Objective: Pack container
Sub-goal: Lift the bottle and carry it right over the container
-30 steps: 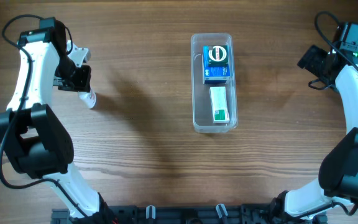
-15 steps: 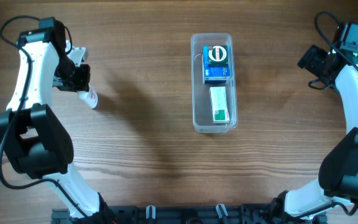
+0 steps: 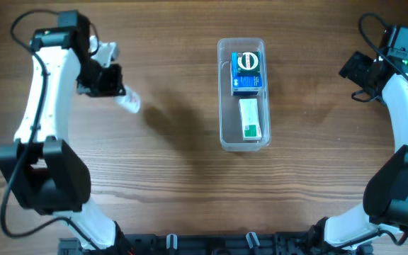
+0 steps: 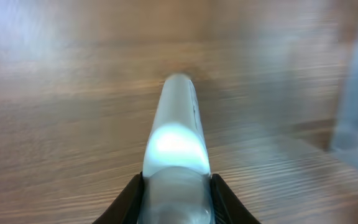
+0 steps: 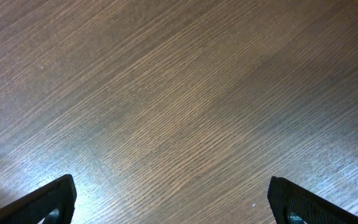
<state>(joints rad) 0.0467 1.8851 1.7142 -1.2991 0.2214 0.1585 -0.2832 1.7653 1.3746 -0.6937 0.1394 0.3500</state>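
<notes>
The container (image 3: 224,92) is a long clear plastic bin at the table's centre right. It holds a blue box (image 3: 247,71) at the far end and a white and green box (image 3: 250,118) nearer me. My left gripper (image 3: 112,86) is shut on a small white bottle (image 3: 129,101), held above the table left of the container. In the left wrist view the bottle (image 4: 176,137) sticks out between my fingers (image 4: 176,202), and the container's edge (image 4: 356,93) shows blurred at the right. My right gripper (image 3: 356,74) is open and empty at the far right, over bare wood (image 5: 173,205).
My left arm has swung right and slightly away from me, carrying the bottle toward the container. The right arm has not moved.
</notes>
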